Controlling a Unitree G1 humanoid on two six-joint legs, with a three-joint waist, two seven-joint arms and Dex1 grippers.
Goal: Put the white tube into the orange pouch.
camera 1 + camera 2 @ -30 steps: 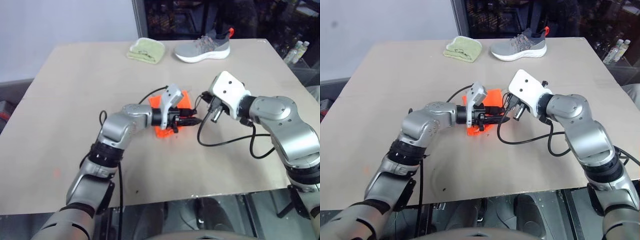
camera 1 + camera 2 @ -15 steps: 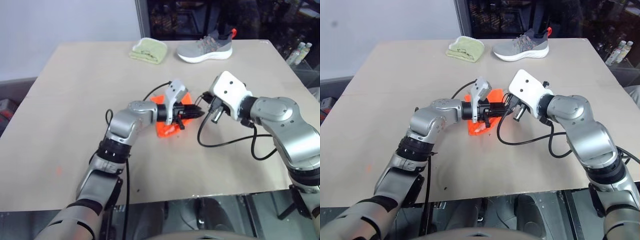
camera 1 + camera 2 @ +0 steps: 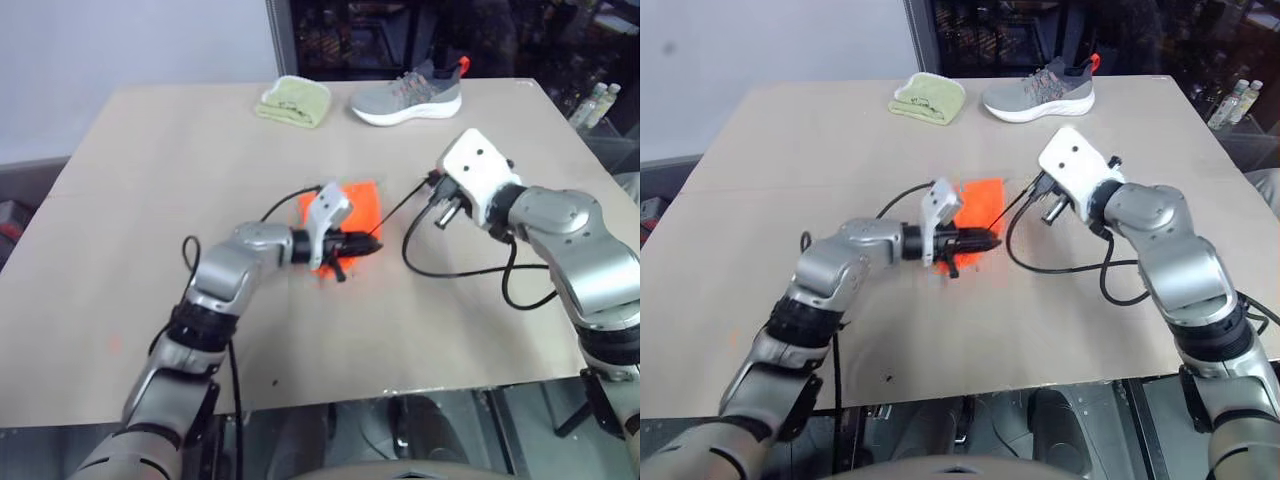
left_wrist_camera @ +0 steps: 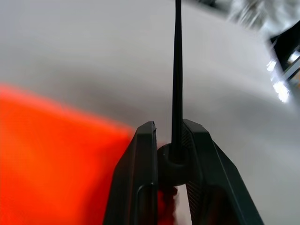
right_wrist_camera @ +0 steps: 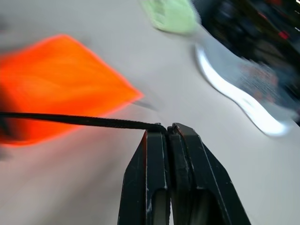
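Observation:
The orange pouch (image 3: pixel 347 206) lies flat on the middle of the table. Its black drawstring cord (image 3: pixel 400 212) runs taut from the pouch's near corner to my right gripper (image 3: pixel 436 196), which is shut on the cord's end (image 5: pixel 154 125). At that near corner, my left gripper (image 3: pixel 366 243) is shut on a round black stopper (image 4: pixel 171 161) threaded on the cord (image 4: pixel 177 70), beside the orange fabric (image 4: pixel 56 159). The white tube is out of view.
A folded green cloth (image 3: pixel 293 100) and a grey sneaker (image 3: pixel 408 95) lie at the far edge of the tan table (image 3: pixel 150 200). Several bottles (image 3: pixel 595 100) stand off the table at the far right.
My left gripper has closed on the stopper and drawn back to the left and down. The right gripper has moved right, pulling the cord taut. The pouch now lies flatter.

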